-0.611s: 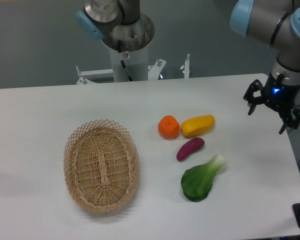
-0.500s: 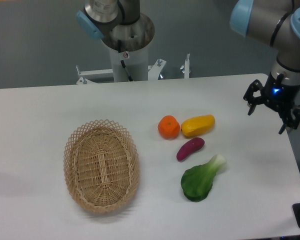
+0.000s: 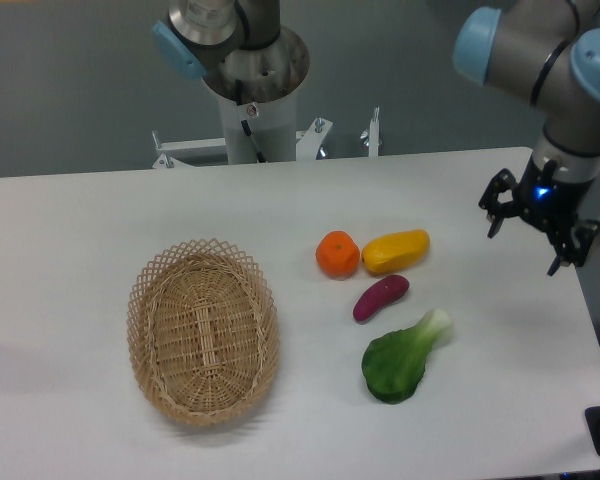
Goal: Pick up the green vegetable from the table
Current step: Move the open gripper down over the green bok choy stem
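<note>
The green vegetable (image 3: 401, 359), a toy bok choy with a dark-green leafy head and a pale stalk pointing up-right, lies on the white table (image 3: 80, 230) at the front right. My gripper (image 3: 526, 250) hangs open and empty above the table's right side, well up and to the right of the bok choy, its fingers pointing down.
A small purple piece (image 3: 380, 297), a yellow oblong piece (image 3: 396, 250) and an orange (image 3: 337, 254) lie just behind the bok choy. A wicker basket (image 3: 202, 332) sits at the left. The table's right edge runs close under the gripper. The arm's base column (image 3: 252, 90) stands behind.
The gripper and arm have barely moved. The objects have not moved.
</note>
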